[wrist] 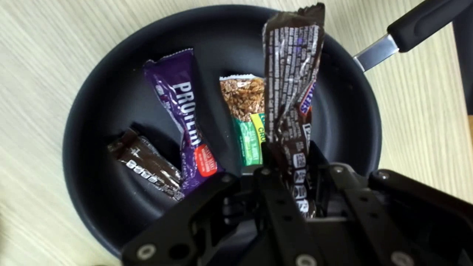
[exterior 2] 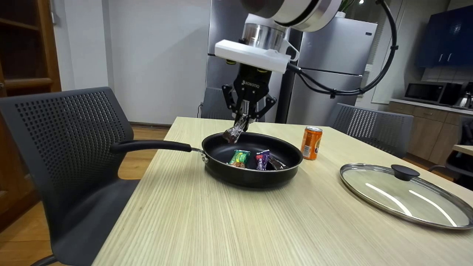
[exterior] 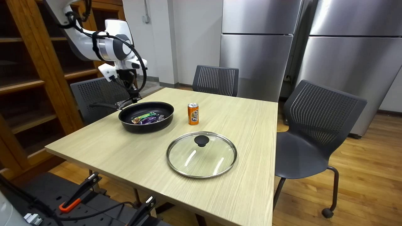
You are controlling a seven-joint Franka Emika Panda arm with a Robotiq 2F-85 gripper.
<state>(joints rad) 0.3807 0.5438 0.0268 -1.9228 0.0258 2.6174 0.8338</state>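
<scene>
In an exterior view, a wooden cabinet [exterior 2: 31, 59] stood at the far left, and nearer, a dark gray chair [exterior 2: 70, 155] with a perforated back was placed by the edge of the pale counter [exterior 2: 258, 229]. The black handle [exterior 2: 151, 146] of a frying pan [exterior 2: 253, 180] reached out past that edge toward the chair, while the pan itself sat on the wood-grain top.

Next came the tool [exterior 2: 244, 121], pointing down over the handle side of the pan, narrowed around a brown-wrapped bar [exterior 2: 236, 130] and gripping it. The bar hung at a slant, lower end to the left, above the pan; the wrist view showed its wrapper crowded with white print.

Inside the pan, a green-wrapped bar [exterior 2: 240, 158] lay first, then a purple bar [exterior 2: 262, 160] with PROTEIN lettered on it in the wrist view, then a small brown packet [exterior 2: 277, 163] whose one end lay against the purple wrapper.

Near the pan, to its right, an orange can [exterior 2: 311, 143] stood upright, with a steel refrigerator [exterior 2: 329, 48] in the background. A second chair [exterior 2: 373, 127] stood behind the counter. Farther right, a glass lid [exterior 2: 399, 199] lay flat, black knob [exterior 2: 404, 172] upward, well apart from the tool. A microwave [exterior 2: 425, 91] sat in the distance beneath blue cupboards [exterior 2: 443, 37].
</scene>
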